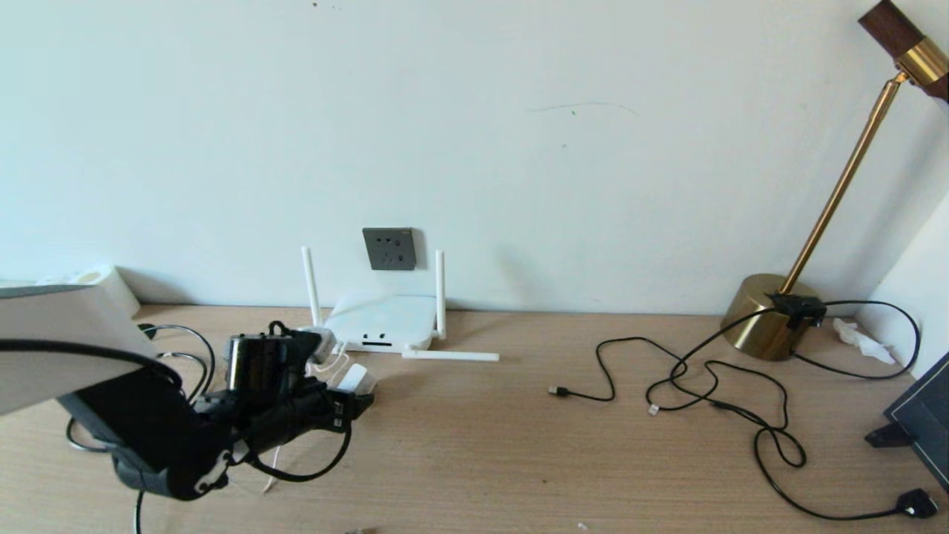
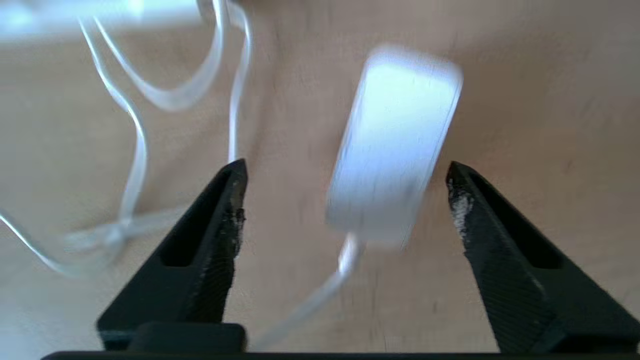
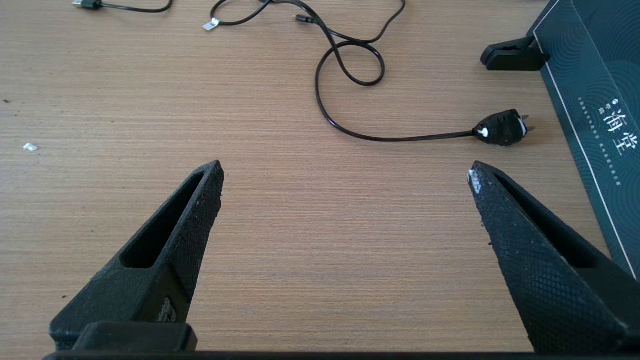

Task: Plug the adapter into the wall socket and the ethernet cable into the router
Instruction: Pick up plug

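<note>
Head view: the left gripper (image 1: 356, 404) is low over the desk (image 1: 519, 445), at the left side of the scene. The adapter (image 1: 354, 378) lies on the desk just beyond its fingertips, in front of the router (image 1: 382, 322). The wall socket (image 1: 389, 248) sits on the wall directly above and behind the router, further off than the adapter along the same line of reach. The black USB and power cables lie well apart, on the right half of the desk. The left arm is plainly the nearer one to the adapter; the right arm is not in this view.

Left wrist view: the adapter (image 2: 395, 145) lies between the lines of the two fingers and slightly ahead of the fingertips (image 2: 235, 185). Its long axis runs roughly with the reach of the gripper, tilted a little to one side. Its thin white cord (image 2: 310, 300) trails back under the wrist. The jaws stand wide apart, wider than the block, and touch nothing. In my judgement the block is not gripped.

Right wrist view: the right gripper (image 3: 345, 172) hangs above bare desk, jaws fully spread, holding nothing. Black cables (image 3: 350, 65) lie ahead of it, one ending in a black plug (image 3: 502, 127).
</note>
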`<state>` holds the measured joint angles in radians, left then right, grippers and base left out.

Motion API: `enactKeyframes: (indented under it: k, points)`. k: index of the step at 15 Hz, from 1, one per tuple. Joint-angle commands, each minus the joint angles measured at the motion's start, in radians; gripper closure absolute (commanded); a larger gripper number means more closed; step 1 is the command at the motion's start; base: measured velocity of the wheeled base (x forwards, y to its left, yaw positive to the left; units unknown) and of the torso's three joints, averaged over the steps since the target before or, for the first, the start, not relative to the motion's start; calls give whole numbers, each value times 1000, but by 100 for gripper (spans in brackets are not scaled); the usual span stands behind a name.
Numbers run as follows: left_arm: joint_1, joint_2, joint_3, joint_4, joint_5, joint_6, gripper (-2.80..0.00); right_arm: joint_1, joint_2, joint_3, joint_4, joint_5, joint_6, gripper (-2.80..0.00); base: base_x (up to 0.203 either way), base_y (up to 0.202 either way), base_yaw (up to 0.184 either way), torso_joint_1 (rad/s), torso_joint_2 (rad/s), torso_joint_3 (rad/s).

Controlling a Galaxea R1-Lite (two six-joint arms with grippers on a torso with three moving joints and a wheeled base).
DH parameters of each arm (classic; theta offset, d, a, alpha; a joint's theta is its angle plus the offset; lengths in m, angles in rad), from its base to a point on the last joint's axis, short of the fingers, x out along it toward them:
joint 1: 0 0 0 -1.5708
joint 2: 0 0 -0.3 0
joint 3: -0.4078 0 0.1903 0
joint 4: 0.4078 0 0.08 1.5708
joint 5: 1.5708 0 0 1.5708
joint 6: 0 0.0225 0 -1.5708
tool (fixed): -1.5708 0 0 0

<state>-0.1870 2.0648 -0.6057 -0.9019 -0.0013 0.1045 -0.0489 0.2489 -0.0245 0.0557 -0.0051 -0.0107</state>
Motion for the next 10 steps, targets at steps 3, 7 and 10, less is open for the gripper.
enactKeyframes:
  k: [3,7,10]
  points:
    - [4,-10,-66,0,-15,74,-280,0,3,0,-1,0,5,-280,0,0,0,0,0,0]
    - [6,-20,-86,108,-53,187,-280,0,3,0,-1,1,5,-280,0,0,0,0,0,0]
    - [9,-25,-162,249,-77,216,-280,0,3,1,-2,-1,7,-280,0,0,0,0,0,0]
